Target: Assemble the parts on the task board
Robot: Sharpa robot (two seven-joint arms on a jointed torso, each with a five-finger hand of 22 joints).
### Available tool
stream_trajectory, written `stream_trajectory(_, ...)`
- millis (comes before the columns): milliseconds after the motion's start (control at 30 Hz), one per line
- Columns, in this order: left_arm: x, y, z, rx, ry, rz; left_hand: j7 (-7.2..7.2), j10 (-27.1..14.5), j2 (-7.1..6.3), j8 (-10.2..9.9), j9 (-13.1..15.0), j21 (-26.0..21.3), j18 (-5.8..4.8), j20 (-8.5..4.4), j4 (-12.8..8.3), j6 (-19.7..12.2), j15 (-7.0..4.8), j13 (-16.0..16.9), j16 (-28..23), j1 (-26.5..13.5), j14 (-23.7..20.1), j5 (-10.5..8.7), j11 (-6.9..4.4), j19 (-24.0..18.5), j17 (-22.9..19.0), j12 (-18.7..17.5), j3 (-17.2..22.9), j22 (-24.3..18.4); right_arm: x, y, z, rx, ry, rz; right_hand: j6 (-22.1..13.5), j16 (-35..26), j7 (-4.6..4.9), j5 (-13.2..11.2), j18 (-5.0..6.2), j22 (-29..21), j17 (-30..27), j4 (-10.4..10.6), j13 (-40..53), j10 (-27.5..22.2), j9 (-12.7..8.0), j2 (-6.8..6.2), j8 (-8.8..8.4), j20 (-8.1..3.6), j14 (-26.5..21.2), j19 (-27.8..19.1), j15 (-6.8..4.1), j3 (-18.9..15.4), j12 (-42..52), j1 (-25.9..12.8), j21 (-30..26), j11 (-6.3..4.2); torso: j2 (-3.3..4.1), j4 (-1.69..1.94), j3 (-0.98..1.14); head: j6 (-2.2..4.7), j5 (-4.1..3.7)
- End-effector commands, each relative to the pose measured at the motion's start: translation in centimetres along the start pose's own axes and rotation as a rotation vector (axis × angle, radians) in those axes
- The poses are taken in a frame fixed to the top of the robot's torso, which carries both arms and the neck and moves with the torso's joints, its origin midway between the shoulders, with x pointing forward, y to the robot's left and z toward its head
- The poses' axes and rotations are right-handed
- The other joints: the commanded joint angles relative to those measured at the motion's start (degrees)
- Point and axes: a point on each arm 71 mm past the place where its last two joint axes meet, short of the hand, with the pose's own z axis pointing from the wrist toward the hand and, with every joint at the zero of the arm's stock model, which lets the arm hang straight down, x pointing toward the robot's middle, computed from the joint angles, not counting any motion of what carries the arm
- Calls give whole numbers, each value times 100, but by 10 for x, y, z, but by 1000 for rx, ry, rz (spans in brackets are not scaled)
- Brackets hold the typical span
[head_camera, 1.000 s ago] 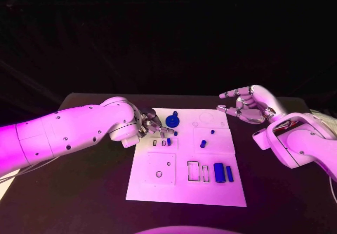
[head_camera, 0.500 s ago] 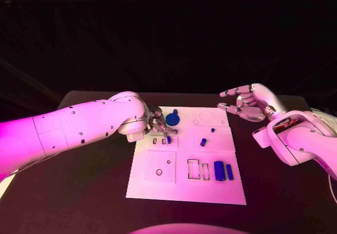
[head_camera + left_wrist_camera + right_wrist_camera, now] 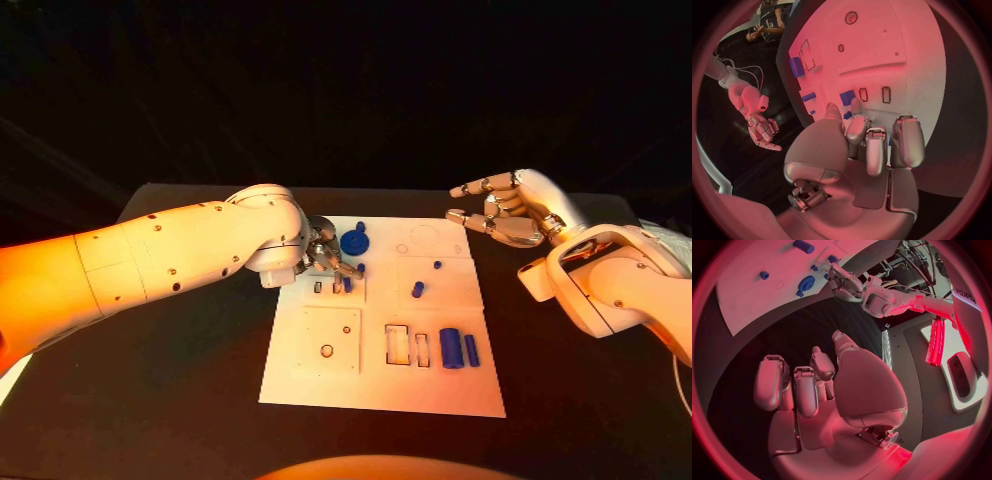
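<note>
We see the white board [image 3: 378, 380] lying mid-table [image 3: 173, 400], with bare black surface on both sides and in front. Our left hand [image 3: 323, 258] sits over the board's far left part, fingertips near a small blue piece [image 3: 346, 285] at the narrow slots. A blue disc [image 3: 355, 243] lies just beyond it. Our right hand [image 3: 508, 212] hovers past the board's far right corner, fingers loosely curled, holding nothing. Two blue bars [image 3: 459, 350] lie near the board's right edge.
</note>
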Motion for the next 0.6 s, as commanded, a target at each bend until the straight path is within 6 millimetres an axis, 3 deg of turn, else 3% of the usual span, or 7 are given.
stream_trajectory(33, 1, -2, 0, -4, 25, 36, -12, 14, 64, 41, 22, 35, -66, 1, -7, -47, -27, 14, 17, 8, 604, -10, 4, 47, 1508, 14, -37, 6, 2, 1, 0, -7, 16, 1, 34, -25, -16, 29, 5, -8, 744, -8, -5, -43, 8, -1, 25, -4, 418, -42, 18, -29, -39, 74, -14, 10, 1, 3, -1, -12, -6)
stream_trajectory(333, 2, -5, 1, -2, 31, 43, -20, 25, 78, 90, 117, 42, -67, -2, -25, -78, -32, 32, 17, 85, 604, -3, -3, 50, 1508, 27, -28, 21, 3, 1, 1, -7, 21, 3, 34, -25, -16, 29, 5, -8, 744, -8, -5, -43, 8, -1, 25, -4, 418, -42, 18, -29, -39, 74, -14, 10, 1, 2, -3, -27, -9)
stream_trajectory(600, 3, -7, 2, -1, 36, 48, -29, 28, 165, 161, 316, 45, -68, -12, -94, -170, -41, 53, 17, 407, 604, 128, -13, 49, 1508, 32, 153, 39, 4, 1, 1, -6, 28, 4, 34, -25, -16, 29, 5, -8, 744, -8, -5, -43, 8, -1, 25, -4, 418, -42, 18, -29, -39, 74, -14, 10, 0, 2, -1, -43, -7)
